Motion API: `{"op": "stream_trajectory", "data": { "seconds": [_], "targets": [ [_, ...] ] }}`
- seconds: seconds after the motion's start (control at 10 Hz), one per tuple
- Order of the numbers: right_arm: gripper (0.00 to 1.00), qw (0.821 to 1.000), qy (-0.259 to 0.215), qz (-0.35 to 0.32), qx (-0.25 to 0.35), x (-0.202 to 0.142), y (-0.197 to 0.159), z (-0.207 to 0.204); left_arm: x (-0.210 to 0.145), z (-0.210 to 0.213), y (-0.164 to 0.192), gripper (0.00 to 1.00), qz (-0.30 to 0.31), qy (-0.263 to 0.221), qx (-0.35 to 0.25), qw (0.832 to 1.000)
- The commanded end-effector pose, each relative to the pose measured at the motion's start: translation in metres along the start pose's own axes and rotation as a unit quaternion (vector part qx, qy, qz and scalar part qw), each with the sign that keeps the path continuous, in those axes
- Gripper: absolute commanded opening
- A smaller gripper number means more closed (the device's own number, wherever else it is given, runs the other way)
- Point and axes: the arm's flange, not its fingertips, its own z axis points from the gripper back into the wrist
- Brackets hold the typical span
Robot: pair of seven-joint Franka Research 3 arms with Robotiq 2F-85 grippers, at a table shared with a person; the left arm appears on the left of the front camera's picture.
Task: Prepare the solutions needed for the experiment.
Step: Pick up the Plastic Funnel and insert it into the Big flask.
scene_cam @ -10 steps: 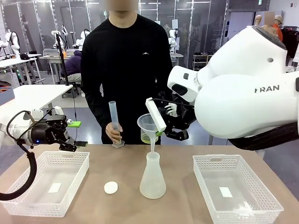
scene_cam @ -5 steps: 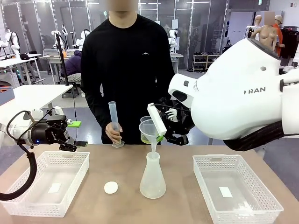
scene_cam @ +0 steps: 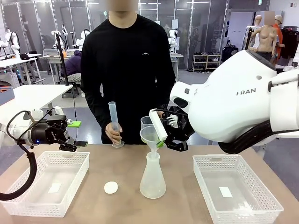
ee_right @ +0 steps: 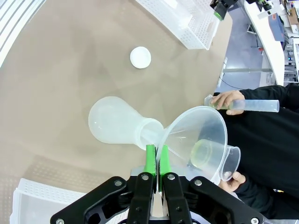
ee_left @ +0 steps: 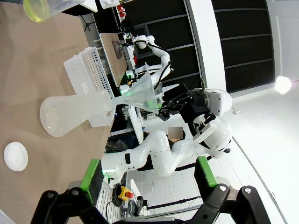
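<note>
A frosted conical flask [scene_cam: 153, 179] stands mid-table. My right gripper [scene_cam: 160, 135] is shut on the rim of a clear funnel [scene_cam: 149, 134], whose stem sits in the flask's neck. The right wrist view shows the funnel [ee_right: 196, 130] pinched between green pads [ee_right: 150, 158] over the flask [ee_right: 117, 123]. Behind the funnel a person's hand holds a beaker [scene_cam: 146, 121] with a shallow layer of the lime-yellow solution [ee_right: 203, 153]. The person's other hand steadies a graduated cylinder [scene_cam: 113, 122] on the table. My left gripper [scene_cam: 77, 134] hovers open over the left basket, nothing between its fingers [ee_left: 91, 175].
White baskets stand at the left [scene_cam: 28, 205] and right [scene_cam: 261, 207] of the table. A small white cap [scene_cam: 110, 187] lies left of the flask. The person stands at the far edge.
My right gripper has lowered the funnel and shifted slightly right, so its stem sits deeper in the flask's neck. The left arm and the person's cylinder hand have not moved.
</note>
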Motion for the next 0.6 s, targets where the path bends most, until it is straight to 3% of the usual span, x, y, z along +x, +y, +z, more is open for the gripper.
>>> {"op": "stream_trajectory", "data": {
  "seconds": [0.0,0.5],
  "targets": [
    [0.04,1.000,-0.019,0.005,-0.005,-0.011,0.005,-0.015,0.001,-0.001,-0.002,1.00,-0.005,-0.006,-0.006,1.000],
    [0.04,1.000,-0.027,-0.006,-0.004,-0.021,0.011,-0.034,0.001,-0.001,-0.002,1.00,-0.005,-0.006,-0.006,1.000]
  ]
}}
